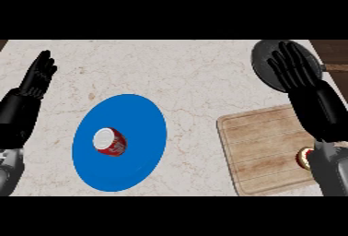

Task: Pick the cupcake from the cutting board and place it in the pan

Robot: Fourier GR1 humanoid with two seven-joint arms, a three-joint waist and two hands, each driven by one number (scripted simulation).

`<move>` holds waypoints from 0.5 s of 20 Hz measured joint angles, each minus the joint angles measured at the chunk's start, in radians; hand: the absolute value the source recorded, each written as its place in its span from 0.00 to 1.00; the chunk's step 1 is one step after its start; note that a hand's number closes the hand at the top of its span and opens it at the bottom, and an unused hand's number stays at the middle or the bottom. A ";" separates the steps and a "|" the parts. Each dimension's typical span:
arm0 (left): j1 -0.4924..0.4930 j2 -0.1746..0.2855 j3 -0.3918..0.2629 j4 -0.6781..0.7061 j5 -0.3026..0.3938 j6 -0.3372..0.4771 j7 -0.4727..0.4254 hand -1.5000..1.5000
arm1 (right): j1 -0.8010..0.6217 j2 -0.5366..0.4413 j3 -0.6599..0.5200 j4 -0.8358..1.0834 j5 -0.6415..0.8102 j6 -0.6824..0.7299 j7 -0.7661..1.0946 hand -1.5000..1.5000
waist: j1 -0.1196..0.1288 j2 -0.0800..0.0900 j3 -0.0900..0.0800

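Now, step: reaching for the cupcake point(304, 158); it is not yet picked up.
Cupcake: on the cutting board point(262, 152) at 4 o'clock, half hidden behind the right forearm.
Right robot hand point(293, 64): fingers straight, empty, over the pan point(260, 62) at 1 o'clock.
Left robot hand point(37, 76): open, resting at 10 o'clock.
Advice: bring the right robot hand toward 5 o'clock, descend from above, and curl round the cupcake's sides.
Avoid: the blue plate point(142, 120) at 8 o'clock on the bench point(183, 69).

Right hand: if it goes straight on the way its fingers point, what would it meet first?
The right hand shows over the dark pan; ahead lies only the pan's far rim, if the hand is low enough. Its height is unclear.
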 measured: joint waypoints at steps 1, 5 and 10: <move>-0.010 -0.008 0.001 0.014 0.002 -0.001 0.001 0.50 | 0.008 -0.013 0.003 0.013 -0.012 0.043 -0.015 1.00 | 0.006 0.000 0.005; -0.004 -0.055 0.005 0.043 0.024 0.017 0.001 0.50 | 0.016 -0.085 0.101 0.044 -0.087 0.316 -0.031 1.00 | 0.046 0.011 0.017; 0.016 -0.116 0.014 0.084 0.063 0.050 0.027 0.50 | 0.041 -0.238 0.099 0.090 -0.095 0.634 -0.189 0.00 | 0.044 0.016 0.026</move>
